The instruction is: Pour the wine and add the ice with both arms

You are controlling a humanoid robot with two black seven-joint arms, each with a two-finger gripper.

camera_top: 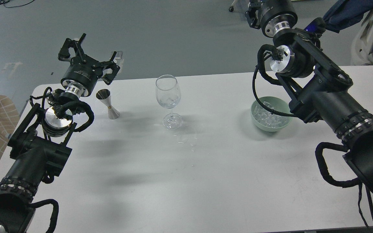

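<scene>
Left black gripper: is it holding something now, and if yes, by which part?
Nothing is held. The left black gripper is open and empty, hovering behind the small silver metal jigger, not touching it. The right gripper runs out of view.

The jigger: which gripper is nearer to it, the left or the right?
Left. The left gripper, open, is just up and left of the jigger. The right gripper is far off at the top right edge, beyond the glass.
</scene>
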